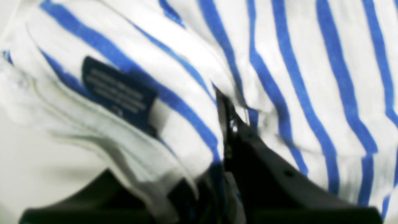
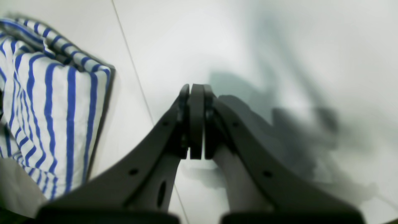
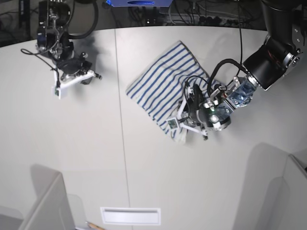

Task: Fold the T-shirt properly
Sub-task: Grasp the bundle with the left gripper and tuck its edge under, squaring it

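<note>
The T-shirt (image 3: 160,88) is lying partly folded as a striped bundle on the table (image 3: 96,158), nearer the far edge and a bit twd the side where the left arm is working, with plenty of bare top between it and the near edge.

The left gripper (image 3: 184,117) is sitting at the bundle's near corner. In the left wrist view its jaws are nearly together w/ striped fabric bunched in between, so it is pinching a fold of the shirt close to the dark collar label (image 1: 119,95). How many layers are in the pinch I can't tell; the pic is blurred.

The right gripper (image 2: 196,121) is hanging over bare table near the far edge, well apart from the shirt, jaws pressed fully together and holding nothing.

Judgement on the step in hand, i.e. carrying the pinched collar end over to make the next fold:
- Keep the pinch firm; thin knit slips out easily.
- Lift only enough to clear the layer below, else the whole bundle drags.
- Carry it straight along the stripes so the edges are lining up.
- Lay it flat before opening the jaws.
- The right arm could be pinning the opp. side; w/o that the bundle may slide.
</note>
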`<act>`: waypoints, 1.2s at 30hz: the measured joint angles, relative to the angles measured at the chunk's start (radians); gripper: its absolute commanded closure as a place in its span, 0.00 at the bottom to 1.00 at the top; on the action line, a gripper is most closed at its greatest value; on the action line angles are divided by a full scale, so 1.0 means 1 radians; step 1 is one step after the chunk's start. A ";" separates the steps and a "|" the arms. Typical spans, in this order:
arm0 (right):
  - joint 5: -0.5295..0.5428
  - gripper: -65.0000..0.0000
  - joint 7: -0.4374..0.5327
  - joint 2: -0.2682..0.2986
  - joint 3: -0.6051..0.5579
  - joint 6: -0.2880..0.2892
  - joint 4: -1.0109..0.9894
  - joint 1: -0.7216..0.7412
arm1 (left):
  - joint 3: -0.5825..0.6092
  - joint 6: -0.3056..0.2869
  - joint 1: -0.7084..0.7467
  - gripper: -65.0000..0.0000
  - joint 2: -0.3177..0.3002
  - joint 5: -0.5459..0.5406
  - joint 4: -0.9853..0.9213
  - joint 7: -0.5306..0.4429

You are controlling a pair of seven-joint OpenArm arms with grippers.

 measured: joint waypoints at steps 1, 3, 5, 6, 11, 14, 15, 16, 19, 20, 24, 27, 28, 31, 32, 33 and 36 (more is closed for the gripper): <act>0.002 1.00 -0.002 -0.012 0.016 0.000 0.000 -0.011 | 0.005 -0.037 -0.001 1.00 0.015 0.056 0.003 -0.001; -0.002 1.00 -0.001 -0.014 0.035 0.000 0.000 -0.028 | 0.015 -0.106 0.000 1.00 0.041 0.167 0.007 -0.014; -0.010 1.00 0.008 -0.010 0.040 -0.002 0.000 -0.041 | 0.016 -0.142 0.012 1.00 0.062 0.278 0.007 -0.083; -0.010 1.00 0.009 -0.010 0.040 -0.001 0.000 -0.050 | 0.012 -0.155 0.025 1.00 0.074 0.331 0.007 -0.106; 0.000 1.00 0.109 -0.014 0.040 -0.003 0.000 -0.125 | 0.013 -0.214 0.040 1.00 0.161 0.457 -0.002 -0.100; -0.003 1.00 0.155 -0.014 0.040 -0.003 0.000 -0.150 | 0.016 -0.216 0.047 1.00 0.205 0.470 -0.011 -0.106; -0.003 1.00 0.159 -0.026 0.040 -0.003 0.000 -0.152 | 0.016 -0.217 0.046 1.00 0.220 0.467 -0.023 -0.113; -0.003 1.00 0.164 -0.041 0.043 -0.003 0.000 -0.154 | 0.015 -0.221 0.040 1.00 0.235 0.461 -0.039 -0.116; 0.003 1.00 0.156 -0.071 0.071 -0.003 0.000 -0.157 | 0.012 -0.223 0.030 1.00 0.276 0.460 -0.088 -0.117; -0.006 1.00 0.166 -0.077 0.078 -0.003 0.000 -0.157 | 0.012 -0.223 0.029 1.00 0.282 0.462 -0.095 -0.119; -0.004 1.00 0.165 -0.077 0.078 -0.003 0.000 -0.157 | 0.016 -0.221 0.027 1.00 0.286 0.463 -0.102 -0.132; 0.000 1.00 0.163 -0.081 0.071 -0.003 0.000 -0.157 | 0.106 -0.216 -0.018 1.00 0.283 0.464 -0.106 -0.123; 0.000 1.00 0.163 -0.081 0.071 -0.003 0.000 -0.157 | 0.129 -0.215 -0.026 1.00 0.285 0.470 -0.106 -0.119; 0.000 1.00 0.164 -0.080 0.071 -0.003 0.000 -0.157 | 0.146 -0.215 -0.031 1.00 0.286 0.480 -0.106 -0.120; 0.000 1.00 0.163 -0.081 0.069 -0.003 0.000 -0.157 | 0.145 -0.215 -0.032 1.00 0.286 0.480 -0.106 -0.124; 0.000 1.00 0.163 -0.082 0.069 -0.003 0.000 -0.159 | 0.146 -0.215 -0.034 1.00 0.285 0.480 -0.106 -0.124; 0.000 1.00 0.163 -0.083 0.069 -0.003 0.000 -0.160 | 0.146 -0.216 -0.037 1.00 0.285 0.473 -0.108 -0.124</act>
